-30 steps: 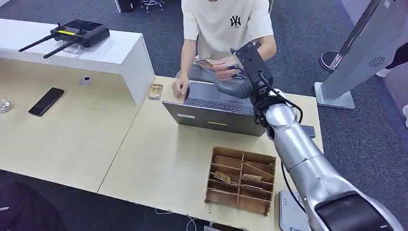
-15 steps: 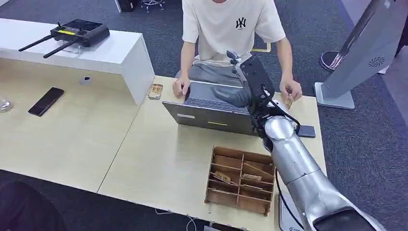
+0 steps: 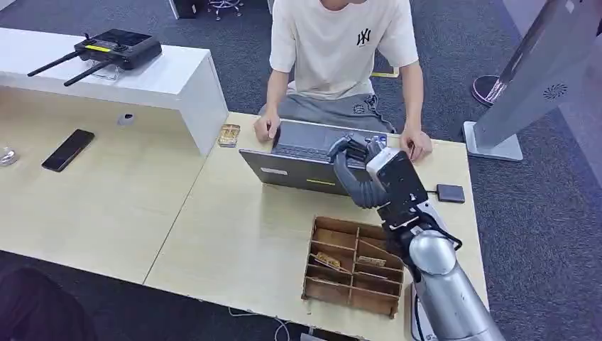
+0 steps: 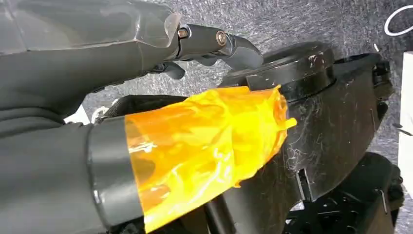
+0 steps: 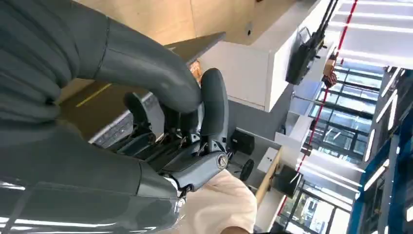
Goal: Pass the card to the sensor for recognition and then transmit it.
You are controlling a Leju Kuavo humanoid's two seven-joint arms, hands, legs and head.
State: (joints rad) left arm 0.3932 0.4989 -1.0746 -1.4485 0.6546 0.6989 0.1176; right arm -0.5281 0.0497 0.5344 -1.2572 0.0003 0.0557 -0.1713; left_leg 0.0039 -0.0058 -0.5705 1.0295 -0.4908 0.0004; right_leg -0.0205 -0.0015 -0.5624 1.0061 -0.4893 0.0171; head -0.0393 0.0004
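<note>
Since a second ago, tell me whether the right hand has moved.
Yes. The right hand has pulled back from the person toward the robot, now over the laptop lid, nearer the wooden organizer.

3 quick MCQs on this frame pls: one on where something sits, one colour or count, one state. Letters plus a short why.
1. Where is the phone?
A. on the table left of the white counter's end
B. inside the wooden organizer
C. on the laptop

2. What colour is the person's T-shirt?
A. black
B. cream
C. red

3. What is the right robot hand doing?
A. gripping the phone
B. holding a card
C. holding nothing, fingers curled in

Key:
1 A: it lies flat on the table, far from the laptop and the wooden organizer.
2 B: a pale cream shirt with a dark logo.
3 C: head and right wrist views show its fingers curled in, with no card in them.
</note>
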